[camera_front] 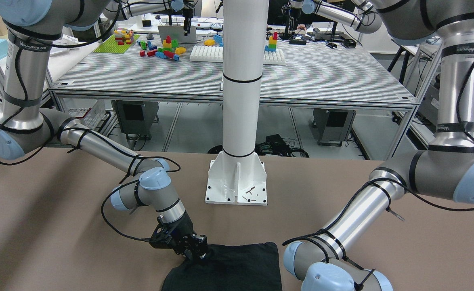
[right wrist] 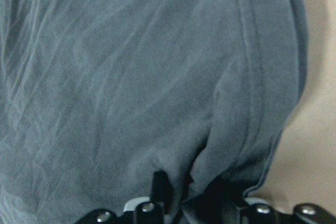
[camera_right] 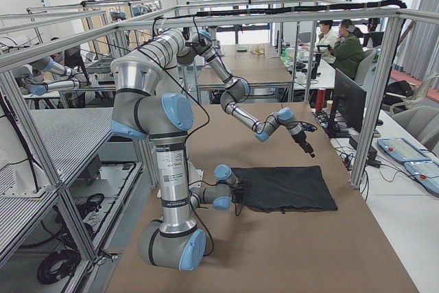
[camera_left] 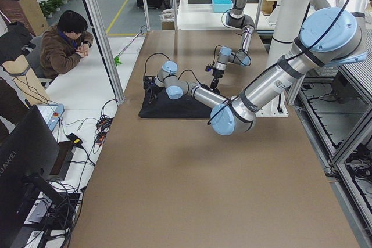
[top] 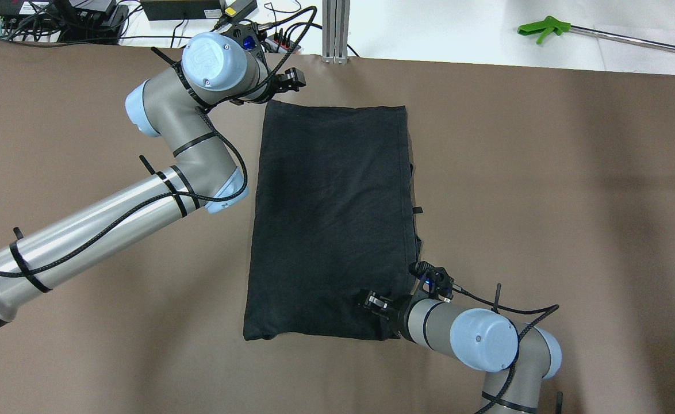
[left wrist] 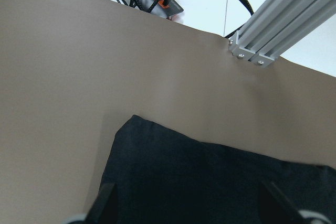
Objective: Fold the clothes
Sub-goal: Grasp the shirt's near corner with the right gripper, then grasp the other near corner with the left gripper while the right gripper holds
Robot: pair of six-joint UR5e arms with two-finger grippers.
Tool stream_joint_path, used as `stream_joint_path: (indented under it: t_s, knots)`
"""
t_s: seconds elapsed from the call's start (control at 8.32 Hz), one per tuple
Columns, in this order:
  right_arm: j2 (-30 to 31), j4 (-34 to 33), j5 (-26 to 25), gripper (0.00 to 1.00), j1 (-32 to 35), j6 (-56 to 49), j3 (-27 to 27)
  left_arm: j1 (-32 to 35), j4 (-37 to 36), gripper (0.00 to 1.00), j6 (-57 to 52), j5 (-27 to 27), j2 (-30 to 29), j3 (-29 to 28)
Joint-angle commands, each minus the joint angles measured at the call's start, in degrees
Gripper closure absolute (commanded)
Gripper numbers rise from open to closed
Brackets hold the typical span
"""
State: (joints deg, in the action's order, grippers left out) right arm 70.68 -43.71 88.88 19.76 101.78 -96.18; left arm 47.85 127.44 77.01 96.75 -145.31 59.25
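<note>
Bunched fabric of the black cloth (right wrist: 131, 77) sits in the closing right gripper (camera_front: 194, 254), at its right corner nearest the robot's edge. It lies flat in the middle of the brown bench (top: 544, 201), reaching nearly to the far edge, where the left gripper (left wrist: 188, 205) hovers spread wide, empty, over the cloth's far-left corner.

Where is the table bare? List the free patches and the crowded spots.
Widest bare table lies right of the black cloth, past the right gripper. Another patch: left of the cloth, robot-side of the left arm. Crowded: the cloth's far-left corner at the left gripper, near-right corner at the right gripper.
</note>
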Motion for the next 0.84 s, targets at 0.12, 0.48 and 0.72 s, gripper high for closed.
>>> stream_joint_path:
  t_s: [0.12,0.48,0.72]
  knots:
    - [0.0,0.5,0.0,1.0,0.2,-0.3,-0.1,0.0,0.0,0.05,0.1,0.0,-0.1,0.0]
    - [0.0,0.1,0.6,1.0,0.9,-0.6,-3.5,0.0,0.0,0.05,0.5,0.0,-0.1,0.1]
    - [0.3,0.0,0.7,1.0,0.9,-0.7,-4.7,0.0,0.4,0.05,4.1,0.9,0.4,1.0]
